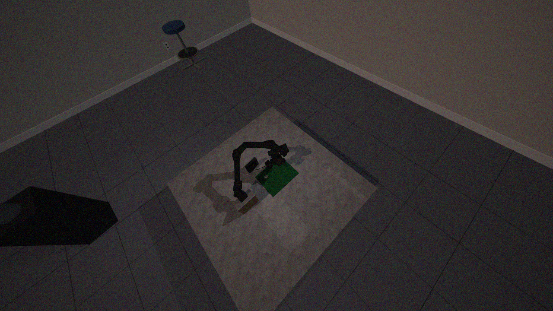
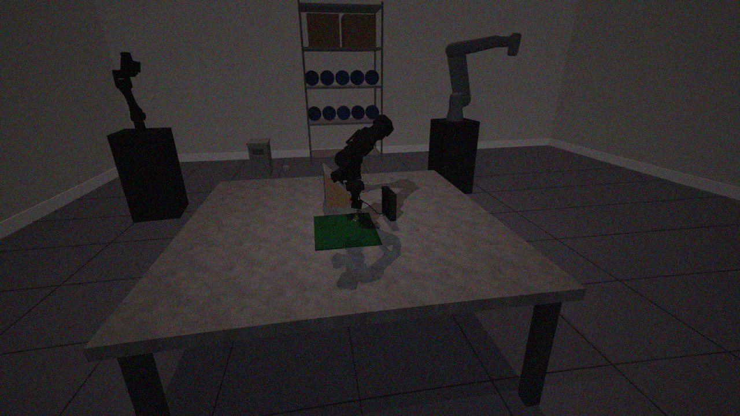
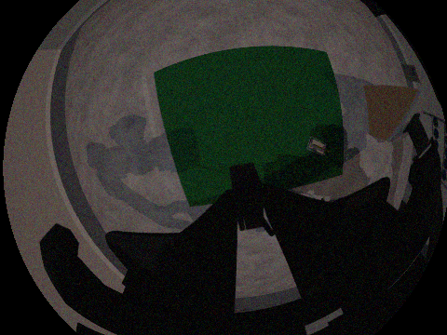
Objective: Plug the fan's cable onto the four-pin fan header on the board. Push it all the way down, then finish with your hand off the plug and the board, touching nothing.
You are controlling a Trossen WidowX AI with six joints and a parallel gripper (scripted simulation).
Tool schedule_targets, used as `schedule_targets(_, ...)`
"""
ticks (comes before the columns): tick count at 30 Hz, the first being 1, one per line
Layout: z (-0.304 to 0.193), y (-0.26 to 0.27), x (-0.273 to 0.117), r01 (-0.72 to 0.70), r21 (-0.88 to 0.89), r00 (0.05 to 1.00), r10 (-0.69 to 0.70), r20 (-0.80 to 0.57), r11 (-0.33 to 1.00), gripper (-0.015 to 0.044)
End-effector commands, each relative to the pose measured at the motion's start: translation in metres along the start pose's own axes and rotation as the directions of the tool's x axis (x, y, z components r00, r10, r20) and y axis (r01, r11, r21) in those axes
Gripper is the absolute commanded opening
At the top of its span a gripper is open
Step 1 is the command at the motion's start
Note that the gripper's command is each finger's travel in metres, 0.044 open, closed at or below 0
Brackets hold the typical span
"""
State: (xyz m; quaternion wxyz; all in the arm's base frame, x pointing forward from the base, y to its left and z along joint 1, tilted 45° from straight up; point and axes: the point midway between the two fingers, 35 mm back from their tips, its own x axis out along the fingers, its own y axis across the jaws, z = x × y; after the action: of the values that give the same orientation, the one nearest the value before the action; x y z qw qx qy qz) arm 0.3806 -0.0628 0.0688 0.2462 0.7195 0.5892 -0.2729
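The green board [image 1: 282, 180] [image 2: 339, 235] [image 3: 247, 102] lies flat on the table. The small pale four-pin header [image 1: 265, 176] [image 2: 355, 220] [image 3: 319, 144] stands on it near one corner. My gripper [image 1: 267, 165] [image 2: 356, 205] [image 3: 246, 193] is shut on the cable's plug, pointing down. In the exterior view it hangs just above and behind the header; in the wrist view the header is right of and beyond the fingertips. The plug is too dark to make out. The thin cable [image 2: 370, 207] runs from the fingers to the black fan [image 1: 251, 165] [image 2: 389, 203], which stands upright beside the board.
A brown upright panel [image 1: 248, 205] [image 2: 335, 195] [image 3: 388, 109] stands on the table [image 1: 286, 262] [image 2: 232, 268] near the arm's base. Two other arms on black pedestals [image 2: 150, 175] [image 2: 452, 149] and a shelf rack stand beyond the table. The light is dim.
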Motion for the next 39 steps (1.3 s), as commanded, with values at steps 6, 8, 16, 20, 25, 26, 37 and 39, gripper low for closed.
schedule_targets(6,-0.024,0.02,0.004,0.023,-0.212,1.0,-0.02,0.018,0.977,0.0)
schedule_targets(8,-0.03,0.023,0.006,0.029,-0.255,0.999,-0.025,0.02,0.966,0.0)
schedule_targets(16,-0.051,0.036,0.012,0.05,-0.41,0.999,-0.042,0.029,0.911,0.0)
schedule_targets(20,-0.055,0.037,0.013,0.053,-0.431,0.999,-0.045,0.03,0.901,0.0)
schedule_targets(25,-0.053,0.035,0.017,0.083,-0.426,0.996,-0.057,0.074,0.901,0.0)
schedule_targets(26,-0.053,0.034,0.019,0.092,-0.425,0.994,-0.06,0.087,0.901,0.0)
schedule_targets(37,-0.049,0.028,0.032,0.177,-0.402,0.968,-0.087,0.234,0.899,0.0)
schedule_targets(39,-0.048,0.027,0.034,0.191,-0.396,0.961,-0.089,0.261,0.898,0.0)
